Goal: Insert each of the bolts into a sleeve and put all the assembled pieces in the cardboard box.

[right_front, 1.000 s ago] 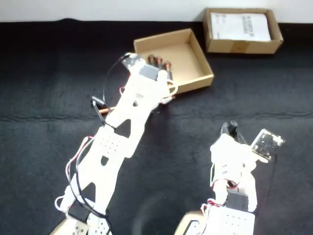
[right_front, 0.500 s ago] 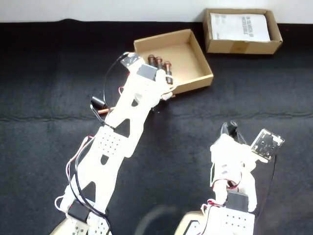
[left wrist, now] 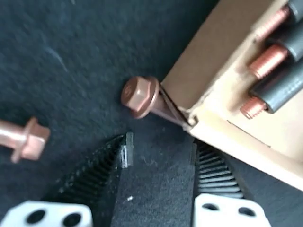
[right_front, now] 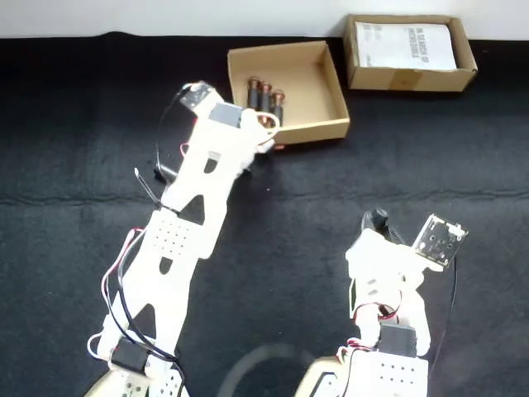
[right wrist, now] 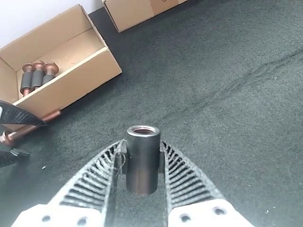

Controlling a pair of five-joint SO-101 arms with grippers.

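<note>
While the left arm is stretched far over the black table (right_front: pixel 74 107), its jaws sit just outside the cardboard box (right_front: pixel 307 83). The left jaws are spread wide apart, and nothing is between them.

A copper bolt (left wrist: pixel 139 96) lies on the table just past the tips of those jaws. Its thin end touches the outside corner of the box, and its fat head points away from the box. A second bolt (left wrist: pixel 24 138) lies flat on the table near it, a bit farther from the box.

Inside the box, three assembled pieces (right_front: pixel 264 95) lie side by side. Each one is a dark sleeve with a copper bolt through it, and the screw ends stick out. They lie on the side of the box closest to the left arm.

The right arm is at the front of the table, well apart from the box. The right jaws are pinching a dark sleeve (right wrist: pixel 142 161), one on each side. The sleeve's open hole faces the wrist camera. I cannot tell if it touches the table.

A second box (right_front: pixel 405 78) sits at the back of the table, near the first one. A white sheet of paper (right_front: pixel 405 43) lies in it.
</note>
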